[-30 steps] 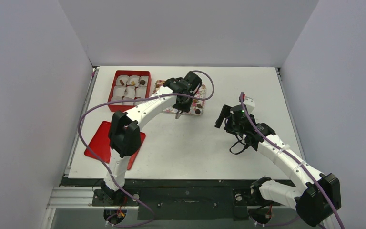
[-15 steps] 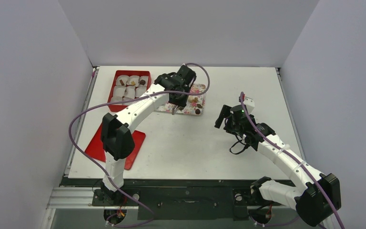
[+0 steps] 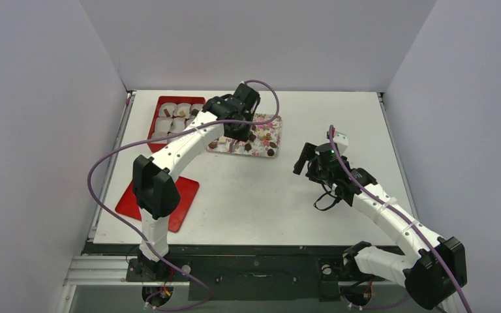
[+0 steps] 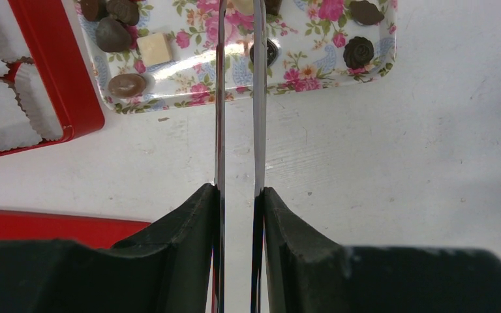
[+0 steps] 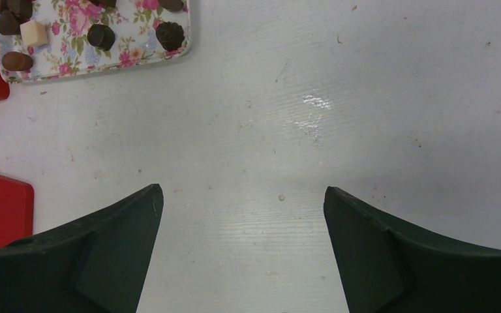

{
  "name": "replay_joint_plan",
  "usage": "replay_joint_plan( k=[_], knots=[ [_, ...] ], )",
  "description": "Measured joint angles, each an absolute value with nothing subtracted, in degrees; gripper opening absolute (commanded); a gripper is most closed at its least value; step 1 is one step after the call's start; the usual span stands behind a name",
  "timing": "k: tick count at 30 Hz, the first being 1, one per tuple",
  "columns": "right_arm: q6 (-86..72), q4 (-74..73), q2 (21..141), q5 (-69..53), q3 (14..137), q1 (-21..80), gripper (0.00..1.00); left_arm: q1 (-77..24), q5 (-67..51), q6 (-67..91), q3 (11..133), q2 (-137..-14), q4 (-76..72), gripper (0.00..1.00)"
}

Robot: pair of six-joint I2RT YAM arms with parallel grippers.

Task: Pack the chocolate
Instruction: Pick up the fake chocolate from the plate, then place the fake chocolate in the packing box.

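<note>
Small dark, brown and cream chocolate pieces lie on the flower-print tray, which stands mid-table at the back. The pieces also show in the right wrist view. My left gripper carries two thin metal blades, nearly closed, reaching over the tray. A light piece shows between them at the top edge; the tips run out of frame. In the top view the left gripper hovers over the tray's left part. My right gripper is wide open and empty over bare table, right of the tray.
A red box with white paper cups stands left of the tray; a few cups hold pieces. A flat red lid lies at the front left. White walls close in the back and sides.
My left arm has swung back and left, from the tray's front edge to over its left part, towards the red box. The right arm has not moved.
</note>
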State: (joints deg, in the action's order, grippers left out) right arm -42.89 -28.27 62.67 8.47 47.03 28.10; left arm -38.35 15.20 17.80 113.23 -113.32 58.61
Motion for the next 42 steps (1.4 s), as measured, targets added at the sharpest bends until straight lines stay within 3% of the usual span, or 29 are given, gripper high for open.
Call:
replay_joint_plan(
  k=[26, 42],
  knots=[
    [-40.47, -25.96, 69.76, 3.99, 48.9, 28.1, 0.89, -12.23, 20.53, 18.87, 107.61, -106.0, 58.0, 0.24],
    [-39.44, -24.93, 72.64, 1.87, 49.52, 28.1, 0.89, -6.46, 22.22, 18.59, 107.5, -113.71, 56.6, 0.25]
  ],
)
